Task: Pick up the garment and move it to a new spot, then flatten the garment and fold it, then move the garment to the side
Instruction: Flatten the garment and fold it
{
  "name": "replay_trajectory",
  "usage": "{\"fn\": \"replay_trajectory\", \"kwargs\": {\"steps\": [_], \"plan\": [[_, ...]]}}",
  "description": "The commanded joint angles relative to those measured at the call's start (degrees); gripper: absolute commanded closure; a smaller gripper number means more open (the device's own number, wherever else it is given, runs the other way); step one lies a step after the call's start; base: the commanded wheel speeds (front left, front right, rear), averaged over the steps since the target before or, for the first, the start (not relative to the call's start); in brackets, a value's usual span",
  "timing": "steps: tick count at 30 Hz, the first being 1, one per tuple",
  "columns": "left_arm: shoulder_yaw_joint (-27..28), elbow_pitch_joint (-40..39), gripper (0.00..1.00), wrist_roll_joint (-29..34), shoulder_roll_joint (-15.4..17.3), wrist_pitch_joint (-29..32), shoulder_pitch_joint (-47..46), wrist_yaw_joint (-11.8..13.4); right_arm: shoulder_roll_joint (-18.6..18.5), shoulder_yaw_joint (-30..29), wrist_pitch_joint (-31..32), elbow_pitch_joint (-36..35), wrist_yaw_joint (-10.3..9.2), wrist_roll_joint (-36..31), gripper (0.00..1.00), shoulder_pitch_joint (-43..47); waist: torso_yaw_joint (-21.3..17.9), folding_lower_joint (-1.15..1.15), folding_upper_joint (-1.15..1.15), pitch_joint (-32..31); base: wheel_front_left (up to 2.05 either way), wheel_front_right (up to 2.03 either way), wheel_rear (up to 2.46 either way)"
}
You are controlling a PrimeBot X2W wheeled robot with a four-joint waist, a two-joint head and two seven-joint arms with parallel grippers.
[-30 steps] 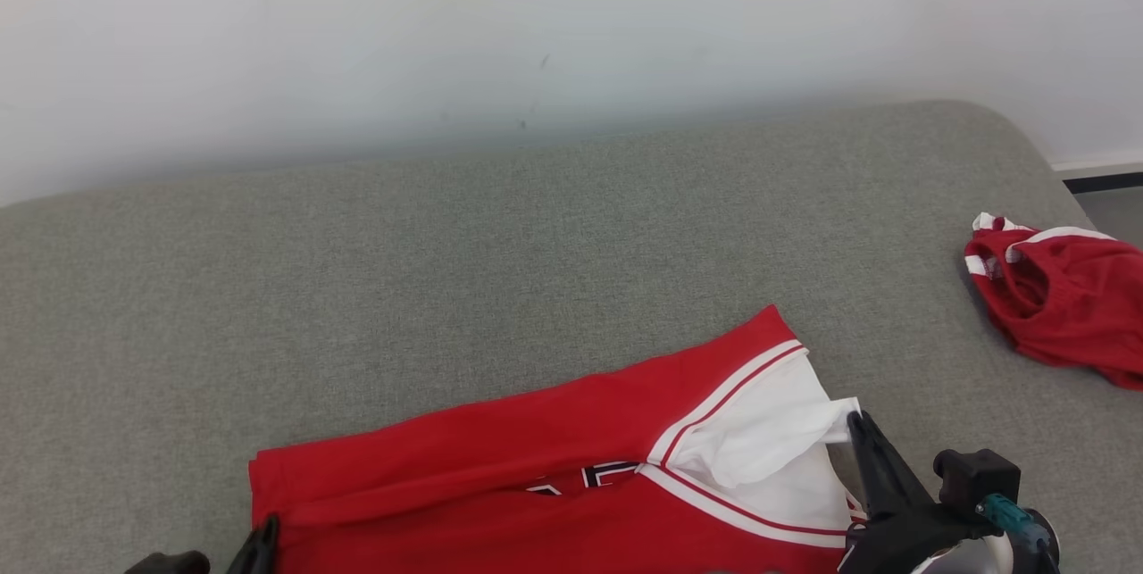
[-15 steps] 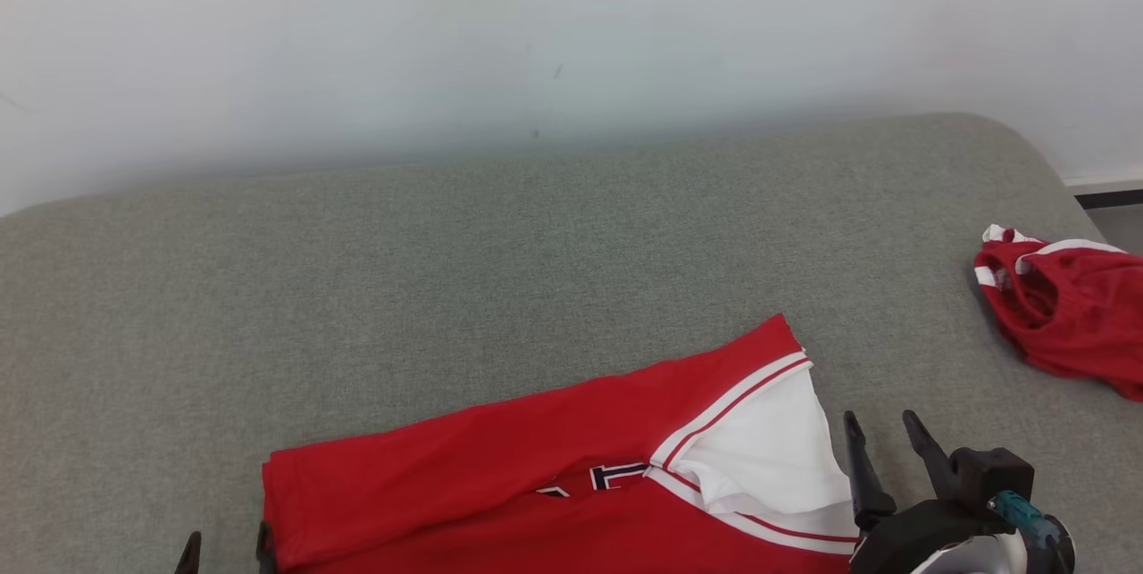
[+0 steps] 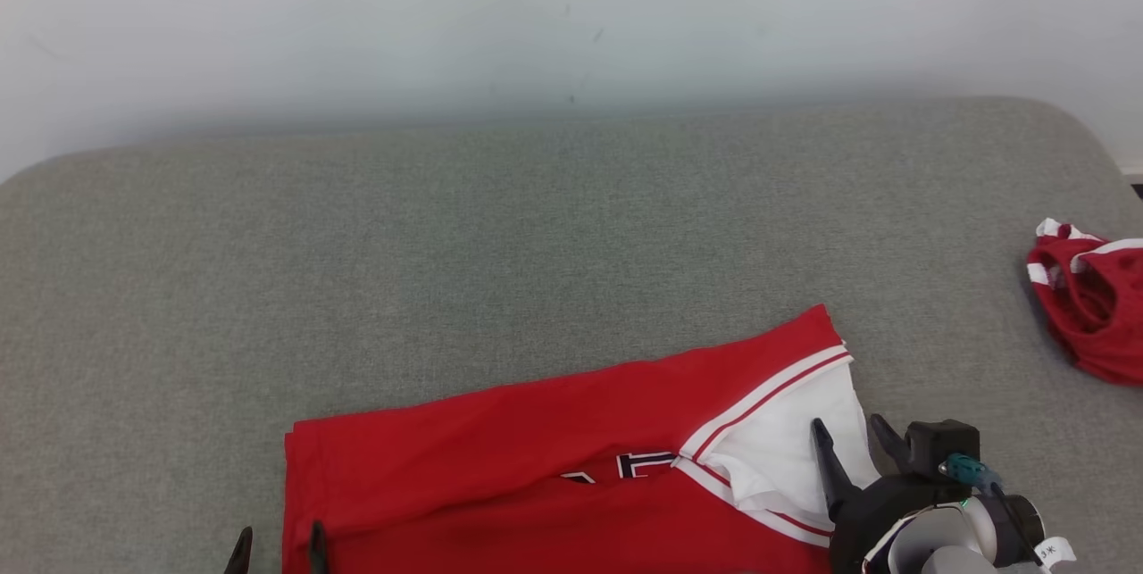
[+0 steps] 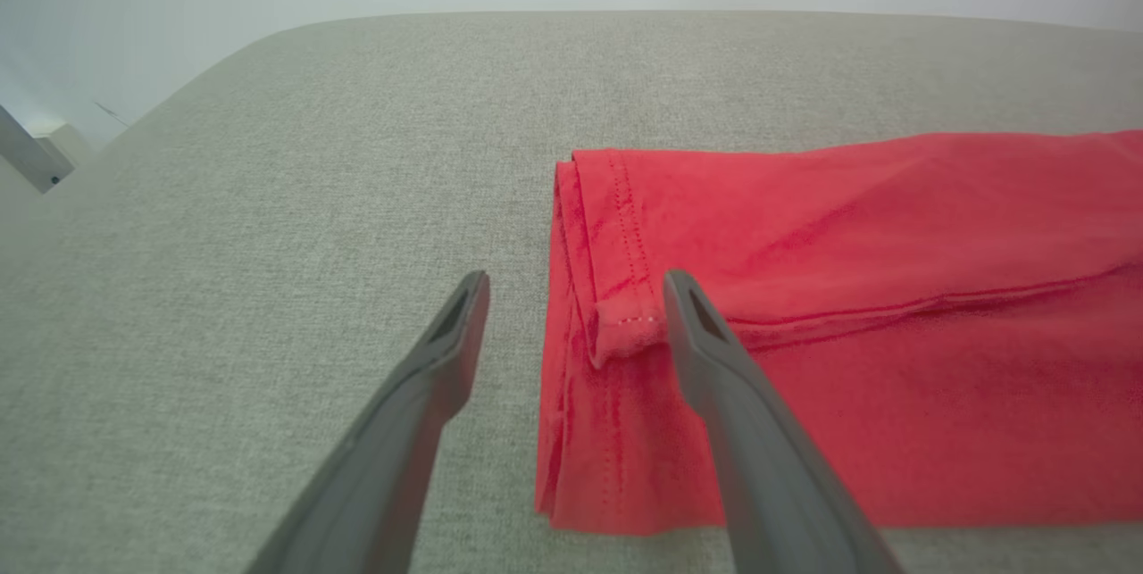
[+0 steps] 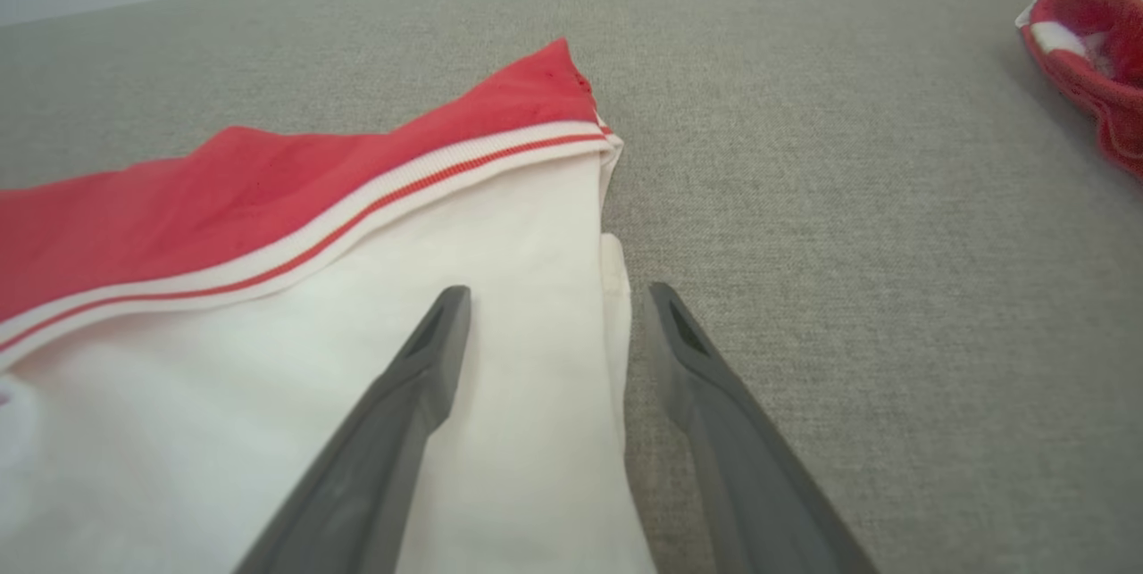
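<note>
Looking down from the head camera, I see the red garment (image 3: 536, 431) lying folded lengthwise on the grey upholstered surface (image 3: 446, 226), close to the near edge of my view, with its white panel and red-and-white striped trim at the right end. My left end effector (image 3: 277, 552) sits at the garment's left end with its two fingers spread wide and nothing pinched between them. In the left wrist camera those fingers straddle the stitched hem: one finger (image 4: 714, 360) lies over the red cloth, the other is over bare grey fabric, and a small turned-up corner of hem lies in the gap. I cannot tell whether either finger actually presses on the cloth. My right end effector (image 3: 848, 427) is at the opposite end, fingers likewise wide apart and gripping nothing. In the right wrist camera one finger (image 5: 420, 369) is over the white panel, its partner is over the grey surface just beside it, and the white edge runs between them. A second red garment with white trim (image 3: 1094, 315) lies crumpled well off to the right, near that edge of the surface. A pale wall (image 3: 536, 20) stands behind.
</note>
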Motion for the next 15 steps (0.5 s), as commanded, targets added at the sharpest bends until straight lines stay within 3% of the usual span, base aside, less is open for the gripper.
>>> {"fn": "replay_trajectory", "kwargs": {"steps": [1, 12, 13, 14, 15], "plan": [[0.32, 0.28, 0.00, 0.65, -0.44, -0.16, -0.92, -0.55, 0.39, -0.14, 1.22, 1.24, -0.18, -0.55, 0.00, -0.74, 0.75, 0.00, 0.00, 0.76, 0.00, 0.00, 0.00], [2.16, 1.97, 0.00, 0.73, -2.05, -0.16, -1.78, -2.82, 1.82, 1.84, 7.84, 9.26, -0.18, 1.62, 0.00, -1.70, 1.70, 0.00, 0.00, 1.44, 0.00, 0.00, 0.00], [2.31, 2.06, 0.00, 0.83, -2.14, -0.16, -1.79, -3.07, 2.01, 2.53, 8.02, 9.63, -0.14, 1.80, 0.40, -1.65, 1.70, 0.00, 0.00, 1.41, 0.00, 0.00, 0.00], [2.40, 2.11, 0.00, 0.94, -2.20, -0.16, -1.79, -3.29, 2.23, 2.99, 7.99, 9.81, -0.04, 2.20, 0.59, -1.61, 1.68, 0.00, 0.00, 1.37, 0.00, 0.00, 0.00], [2.53, 2.21, 0.00, 1.06, -2.25, -0.16, -1.78, -3.50, 2.31, 3.42, 7.97, 10.02, -0.03, 2.49, 0.96, -1.62, 1.67, 0.00, 0.00, 1.33, 0.00, 0.00, 0.00]]}}
